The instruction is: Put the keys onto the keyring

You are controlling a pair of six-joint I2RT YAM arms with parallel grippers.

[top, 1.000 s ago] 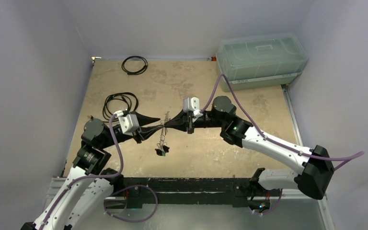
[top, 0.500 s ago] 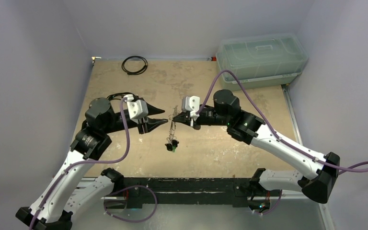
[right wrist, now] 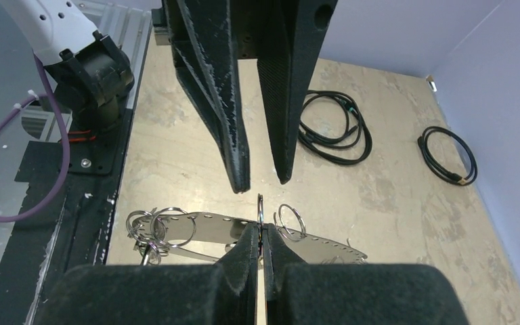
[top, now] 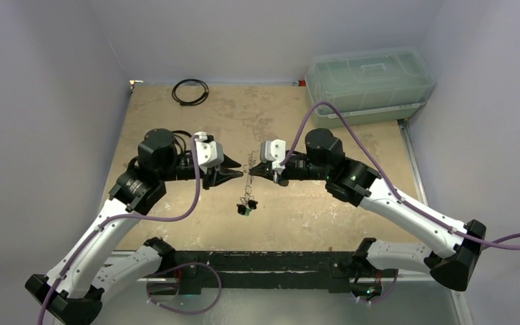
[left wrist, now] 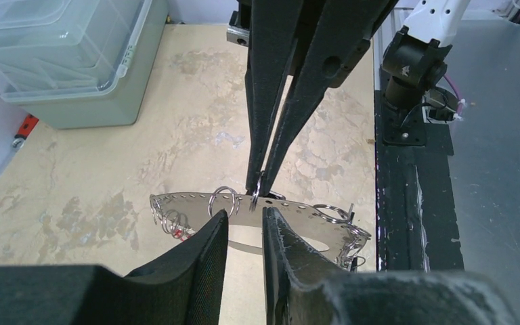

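The keyring (top: 247, 170), a flat silver oval plate with a row of holes, hangs in the air between my two grippers. It shows in the left wrist view (left wrist: 301, 211) and the right wrist view (right wrist: 206, 225). Several small split rings hang from it. Keys with green and black heads (top: 246, 207) dangle from its near end; a red one (left wrist: 180, 233) sits at the far end. My right gripper (right wrist: 261, 233) is shut on one small split ring (right wrist: 260, 208) threaded in the plate. My left gripper (left wrist: 244, 218) is open, its fingertips just short of the plate's edge, facing the right gripper.
A clear lidded plastic bin (top: 369, 84) stands at the back right. A thin black cable loop (top: 190, 91) lies at the back left. A black coiled cord bundle (right wrist: 332, 128) lies behind the left arm. A black rail (top: 264, 261) runs along the near edge.
The right gripper has carried the keyring slightly right. The left gripper came off the keyring, it shifted slightly right, and its open fingertips are near the plate again.
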